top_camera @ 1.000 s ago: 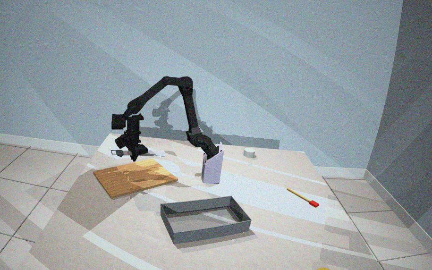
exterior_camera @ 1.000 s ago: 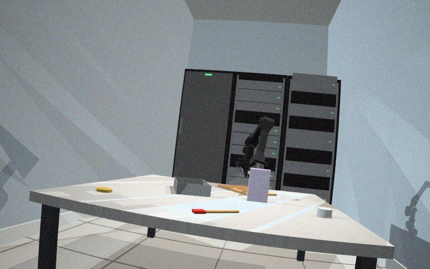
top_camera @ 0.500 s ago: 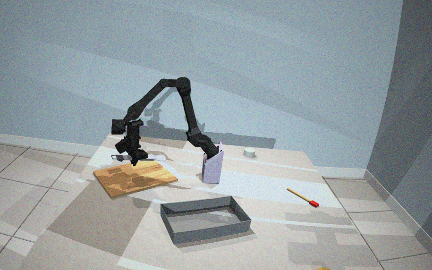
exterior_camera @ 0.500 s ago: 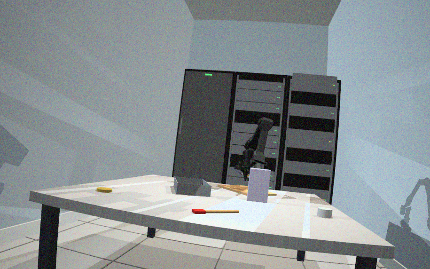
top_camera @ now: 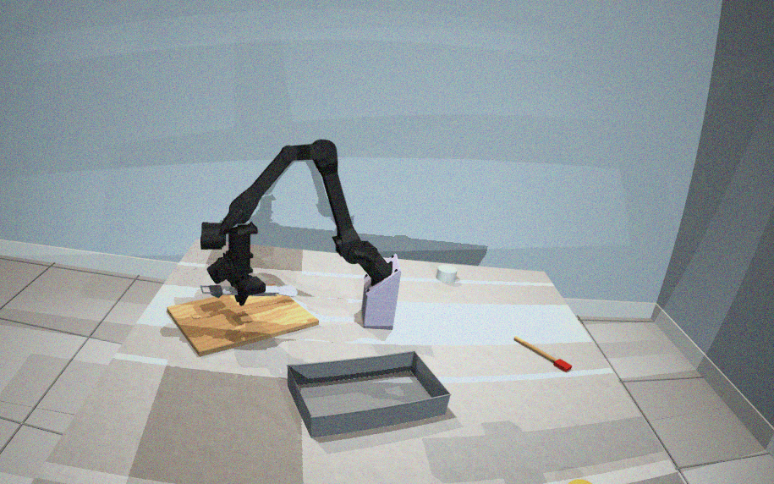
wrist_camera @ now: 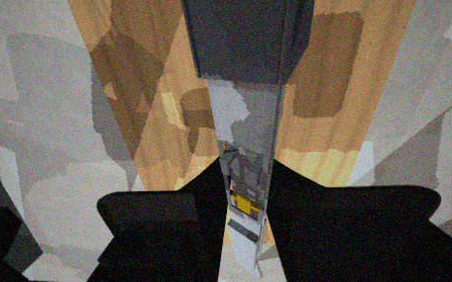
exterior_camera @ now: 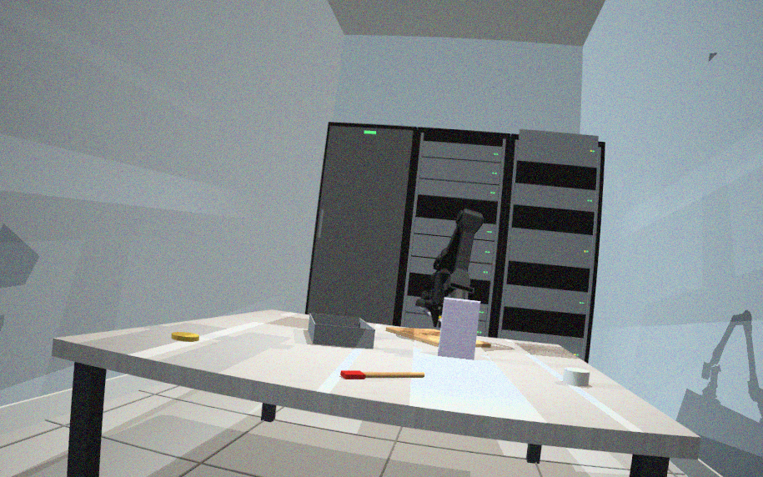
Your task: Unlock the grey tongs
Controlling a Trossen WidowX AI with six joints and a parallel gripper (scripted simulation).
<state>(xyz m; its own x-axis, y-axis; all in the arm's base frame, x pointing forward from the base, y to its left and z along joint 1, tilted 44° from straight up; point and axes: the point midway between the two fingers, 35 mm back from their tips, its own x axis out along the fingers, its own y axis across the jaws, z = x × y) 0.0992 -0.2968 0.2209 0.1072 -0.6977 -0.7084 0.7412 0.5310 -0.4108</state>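
Note:
My gripper (top_camera: 242, 299) (wrist_camera: 242, 155) points down and is shut on the grey tongs (top_camera: 283, 291) (wrist_camera: 247, 110). In the top view the tongs lie roughly level across the fingers, with the square-ended part to the left and the pale tip to the right. The wrist view shows their dark grip and shiny metal between my black fingers, above the wooden board (top_camera: 290, 318) (exterior_camera: 408, 331) (wrist_camera: 336, 143). The tongs look narrow; whether the lock is released I cannot tell. The grey roasting tin (top_camera: 377, 417) (exterior_camera: 339, 335) stands away from the gripper and holds nothing visible.
The lilac arm base (top_camera: 381, 305) (exterior_camera: 459, 328) stands beside the board. A red-headed spatula (top_camera: 537, 349) (exterior_camera: 393, 374), a white cylinder (top_camera: 447, 274) (exterior_camera: 575, 376) and a yellow disc (top_camera: 579, 481) (exterior_camera: 185, 336) lie elsewhere on the table.

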